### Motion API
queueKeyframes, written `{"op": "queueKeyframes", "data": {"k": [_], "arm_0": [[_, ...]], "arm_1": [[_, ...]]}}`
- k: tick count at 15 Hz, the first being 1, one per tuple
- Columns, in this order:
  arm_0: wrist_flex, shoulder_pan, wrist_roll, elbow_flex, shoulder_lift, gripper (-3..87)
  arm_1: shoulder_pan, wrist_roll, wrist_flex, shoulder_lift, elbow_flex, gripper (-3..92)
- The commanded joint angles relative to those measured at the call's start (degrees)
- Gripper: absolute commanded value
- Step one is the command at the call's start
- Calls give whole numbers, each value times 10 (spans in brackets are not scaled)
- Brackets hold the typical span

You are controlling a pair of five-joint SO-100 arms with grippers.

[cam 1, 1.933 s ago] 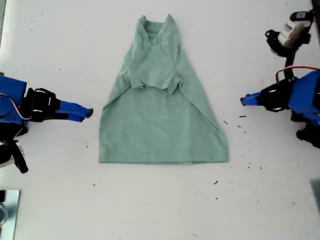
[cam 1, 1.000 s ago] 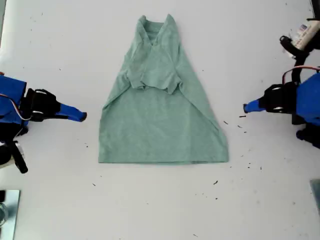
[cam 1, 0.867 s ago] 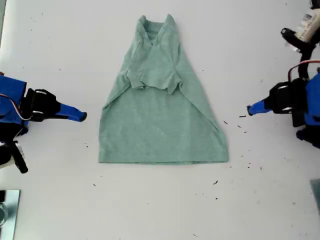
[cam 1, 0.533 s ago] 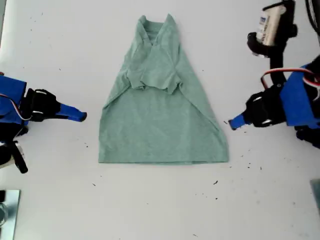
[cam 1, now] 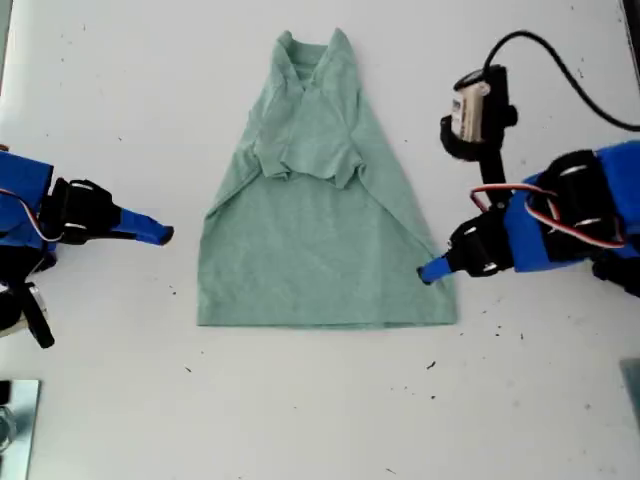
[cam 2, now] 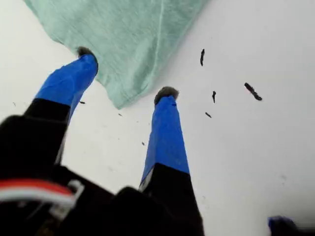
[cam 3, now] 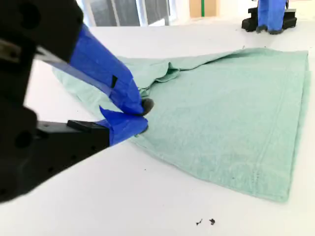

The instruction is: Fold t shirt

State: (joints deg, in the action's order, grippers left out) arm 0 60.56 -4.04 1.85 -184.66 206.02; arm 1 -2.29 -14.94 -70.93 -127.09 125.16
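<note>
Exterior view, my first gripper [cam 1: 433, 270] newly reaching t shirt [cam 1: 325, 215] corner

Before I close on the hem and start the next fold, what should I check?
1. My first claw open: ok, its jaws stand apart.
2. Hem corner of the t shirt between its fingers: ok in the first wrist view.
3. First claw low enough to catch the cloth: not yet.
4. My second claw at the other hem corner: not ok. It is shut and off the cloth, at the exterior view's left.
5. T shirt flat on the table, sleeves folded inward: ok.
</note>
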Motion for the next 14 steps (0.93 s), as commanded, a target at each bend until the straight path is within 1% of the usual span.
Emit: {"op": "queueKeyframes", "data": {"k": [1, 2, 3, 4, 5, 6, 7, 9, 11, 12, 14], "arm_0": [[-4, 15, 0, -4, 4, -2], [-4, 13, 0, -4, 4, -2], [-4, 12, 0, -4, 4, -2], [-4, 12, 0, -4, 4, -2], [-4, 12, -1, -4, 4, -2], [-4, 12, -1, -4, 4, -2], [-5, 12, -2, -4, 4, -2], [-5, 17, 0, -4, 4, -2], [-5, 18, 0, -4, 4, -2], [-5, 18, 0, -4, 4, -2], [-5, 18, -1, -4, 4, -2]], "arm_1": [[1, -8, 92, 13, 62, 242], [2, -8, 137, 27, 98, 224], [2, -5, 176, 48, 127, 177], [2, -4, 187, 76, 142, 53], [3, -2, 187, 103, 148, 24], [-4, 8, 184, 108, 149, 24], [-8, 11, 157, 100, 136, 25], [-10, -11, 9, 78, 22, 23], [-9, -38, -141, 80, -151, 22], [-9, -46, -184, 89, -229, 22], [-8, -63, -204, 134, -328, 22]]}}
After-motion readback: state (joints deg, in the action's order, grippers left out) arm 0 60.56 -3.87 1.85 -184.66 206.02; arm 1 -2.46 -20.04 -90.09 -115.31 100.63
